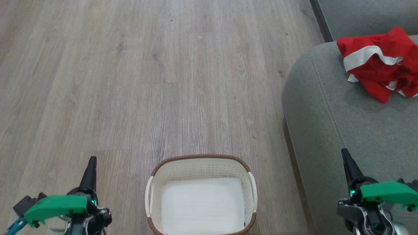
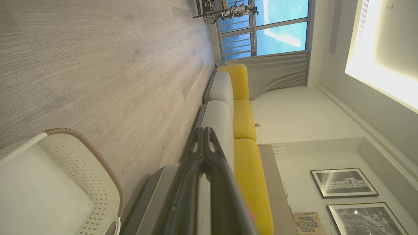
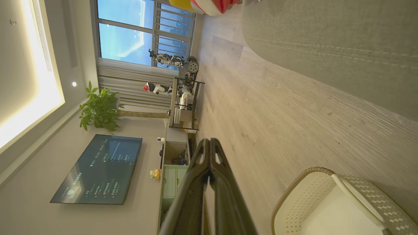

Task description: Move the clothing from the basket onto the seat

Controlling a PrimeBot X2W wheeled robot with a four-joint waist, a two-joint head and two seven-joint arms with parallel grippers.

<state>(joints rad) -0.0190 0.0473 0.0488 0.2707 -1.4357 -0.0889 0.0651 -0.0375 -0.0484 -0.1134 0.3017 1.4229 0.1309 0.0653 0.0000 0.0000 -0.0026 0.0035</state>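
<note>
clothing point(image 1: 375, 73): right part runs past my head view's edge; crumpled, I can't tell how many pieces.
basket point(image 1: 202, 168): near rim cut off at the bottom edge.
seat point(image 1: 326, 124): runs out right and below; I see one corner.
TV point(image 3: 98, 169): screen text too small for me to read.

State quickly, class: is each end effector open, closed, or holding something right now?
Left end effector: closed, holding nothing.
Right end effector: closed, holding nothing.
</note>
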